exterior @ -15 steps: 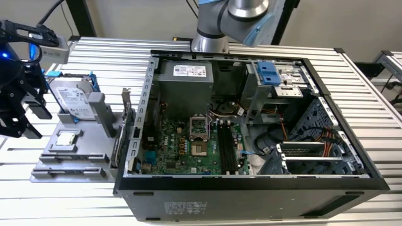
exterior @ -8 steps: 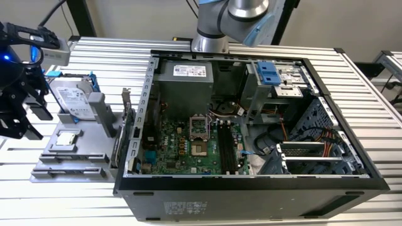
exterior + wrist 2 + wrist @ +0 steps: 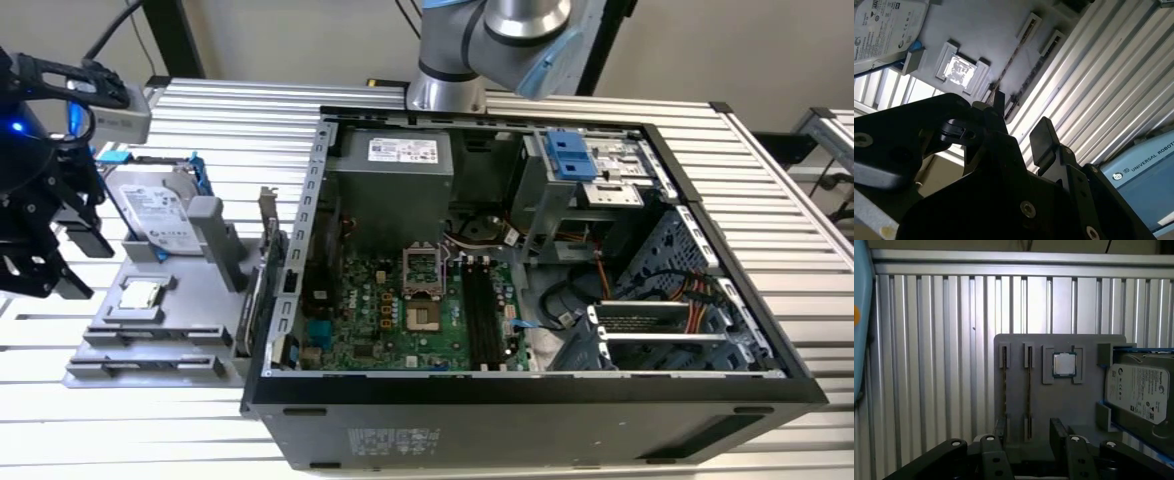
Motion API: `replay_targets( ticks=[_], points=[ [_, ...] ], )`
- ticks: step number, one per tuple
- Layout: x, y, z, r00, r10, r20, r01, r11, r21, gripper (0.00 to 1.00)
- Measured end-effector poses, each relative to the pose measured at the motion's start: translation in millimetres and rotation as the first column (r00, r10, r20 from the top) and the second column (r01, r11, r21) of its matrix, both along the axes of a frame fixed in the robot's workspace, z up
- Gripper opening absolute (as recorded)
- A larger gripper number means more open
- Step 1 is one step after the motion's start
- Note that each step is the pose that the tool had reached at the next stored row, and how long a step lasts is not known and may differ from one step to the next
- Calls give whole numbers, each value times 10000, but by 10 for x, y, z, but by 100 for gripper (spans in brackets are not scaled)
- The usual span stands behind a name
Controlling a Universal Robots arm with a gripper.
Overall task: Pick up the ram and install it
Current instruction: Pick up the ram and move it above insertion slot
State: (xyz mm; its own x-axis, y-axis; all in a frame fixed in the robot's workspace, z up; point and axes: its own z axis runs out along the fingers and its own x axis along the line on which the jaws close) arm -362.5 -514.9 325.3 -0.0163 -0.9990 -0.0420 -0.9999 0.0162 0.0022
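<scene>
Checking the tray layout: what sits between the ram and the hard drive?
The processor chip lies between the ram and hard drive, in the first wrist view.

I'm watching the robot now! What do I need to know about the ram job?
Gripper: open, holding nothing, hanging over the grey tray beside the open computer case.
Ram: standing on edge in its tray slot, in line with the gap between the fingers. A second stick stands next to it. The processor chip and hard drive share the tray.
Done: nothing picked up yet.
Left: the pick-up, then the install on the motherboard.
</scene>
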Motion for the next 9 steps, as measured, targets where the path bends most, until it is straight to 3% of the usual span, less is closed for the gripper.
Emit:
replay_targets(
  ticks=[9],
  points=[
    [0,0,-34,10000,0,0,0,10000,-1,100]
  ],
)
